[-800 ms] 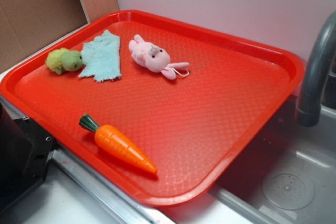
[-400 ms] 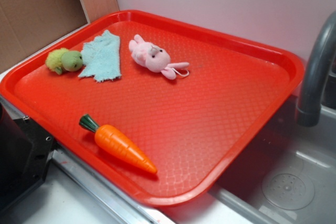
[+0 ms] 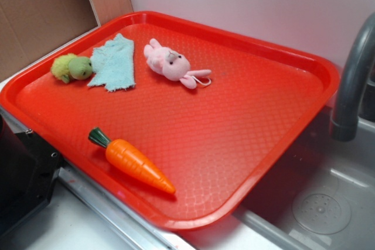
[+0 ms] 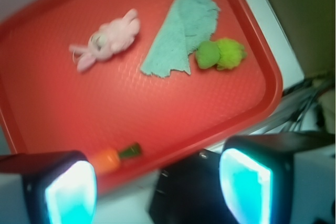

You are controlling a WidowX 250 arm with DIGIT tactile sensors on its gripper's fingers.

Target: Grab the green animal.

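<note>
In the tray's far left corner, I saw the green animal [image 3: 72,68] lying on the red tray [image 3: 258,115], just beside the teal cloth [image 3: 114,62]. The pink bunny [image 3: 171,62] sat further right, the toy carrot [image 3: 132,161] near the front edge. My gripper [image 4: 157,192] hung high above, fingers [image 4: 71,192] spread wide, holding nothing.

Pincer [image 4: 157,187]: two blocky fingers with black, rounded-corner housings, seen blurred at 6 o'clock of the wrist view. Inner pads [image 4: 71,192] glow bright cyan-teal, paler toward the middle. In the exterior view only a sliver of the robot shows at 11 o'clock: a dark rounded part with a small pale-blue spot beside it. No cables, screws or markings can be made out.
</note>
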